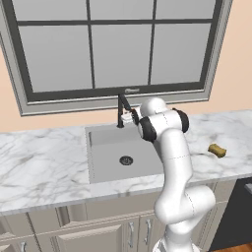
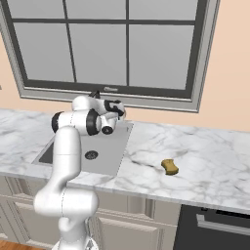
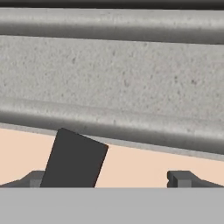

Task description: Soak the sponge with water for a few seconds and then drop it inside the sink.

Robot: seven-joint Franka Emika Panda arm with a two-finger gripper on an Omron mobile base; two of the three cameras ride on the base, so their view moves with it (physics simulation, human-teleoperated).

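Observation:
The sponge (image 1: 217,150) (image 2: 170,166), a small yellow-brown block, lies on the white marble counter to the right of the sink (image 1: 106,167) (image 2: 108,146). The grey basin has a round dark drain (image 1: 126,160) (image 2: 91,155). My gripper (image 1: 130,117) (image 2: 118,110) (image 3: 107,179) is up at the back of the basin beside the slim black faucet (image 1: 120,109), far from the sponge. It stands open and holds nothing. In the hand view a dark flat faucet part (image 3: 74,159) rises just inside the left fingertip (image 3: 36,179). The water is out of view.
A large window with a grey frame (image 1: 118,93) (image 3: 113,65) sits right behind the faucet, on a peach wall. Marble counter (image 1: 39,162) runs both sides of the sink. A dark appliance front (image 2: 215,229) sits below the counter at the right.

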